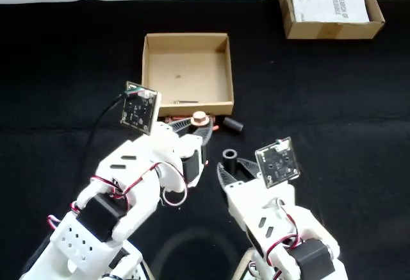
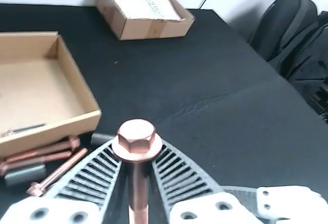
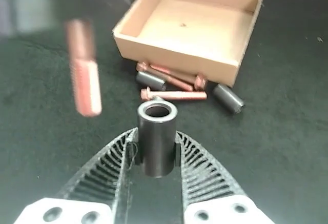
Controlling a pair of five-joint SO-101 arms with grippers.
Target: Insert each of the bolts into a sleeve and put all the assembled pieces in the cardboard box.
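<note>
My left gripper (image 1: 196, 128) is shut on a copper bolt (image 1: 199, 118) just in front of the open cardboard box (image 1: 187, 107). In the left wrist view the bolt (image 2: 136, 147) stands between the ribbed fingers (image 2: 97, 175), hex head toward the camera. My right gripper (image 1: 230, 164) is shut on a black sleeve (image 1: 229, 156). In the right wrist view the sleeve (image 3: 157, 137) is held upright with its bore open, and the bolt's threaded end (image 3: 84, 73) hangs beside it and apart from it. Loose bolts (image 3: 174, 95) and sleeves (image 3: 228, 97) lie by the box (image 3: 174, 49).
A second cardboard box (image 1: 330, 9) with a paper in it stands at the far right corner of the table. A lone sleeve (image 1: 232, 125) lies right of the left gripper. Dark bags (image 2: 302, 39) sit beyond the table edge.
</note>
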